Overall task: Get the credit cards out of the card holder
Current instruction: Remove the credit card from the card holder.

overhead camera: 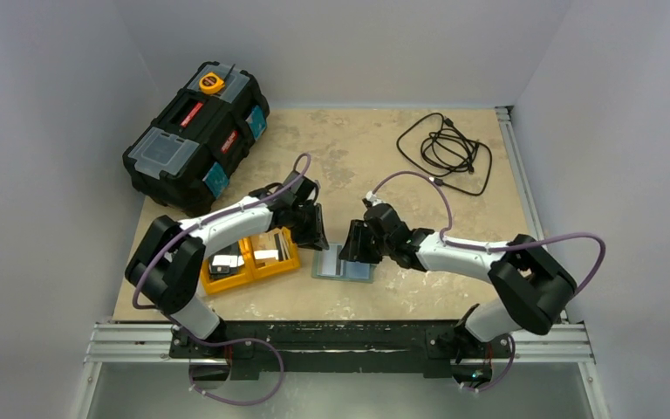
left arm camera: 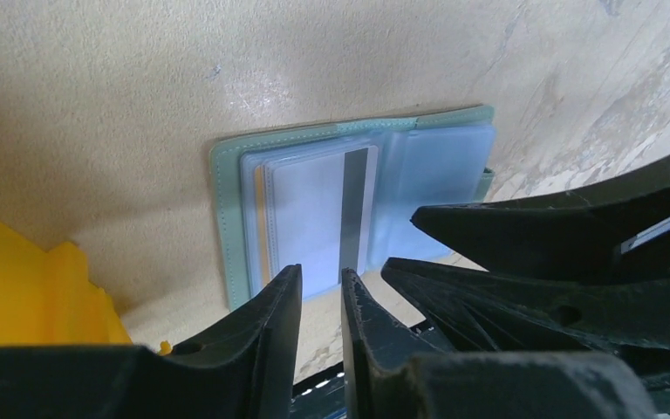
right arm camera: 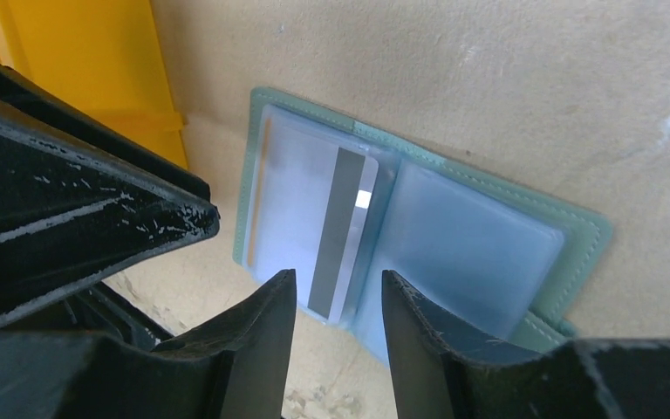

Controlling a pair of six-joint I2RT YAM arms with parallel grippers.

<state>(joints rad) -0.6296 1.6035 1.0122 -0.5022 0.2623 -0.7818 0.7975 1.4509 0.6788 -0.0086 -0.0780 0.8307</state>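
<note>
Nearest: left fingers [left arm camera: 270, 349] barely parted, right fingers [right arm camera: 253, 349] apart, both empty, above open card holder [right arm camera: 480, 244] on mottled beige counter [right arm camera: 488, 70]; orange tray [right arm camera: 78, 61] near its edge.

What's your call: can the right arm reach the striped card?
Probably yes: the card holder lies open, the striped card shows right ahead of the right gripper, nothing between; the left gripper crowds close.

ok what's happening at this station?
Two arms are working on the card holder, which lies open and flat on the table beside the orange tray. The left gripper and right gripper both hover just over it, open and empty. A card with a grey stripe sits in the sleeve on the tray side, not yet pulled out.
</note>
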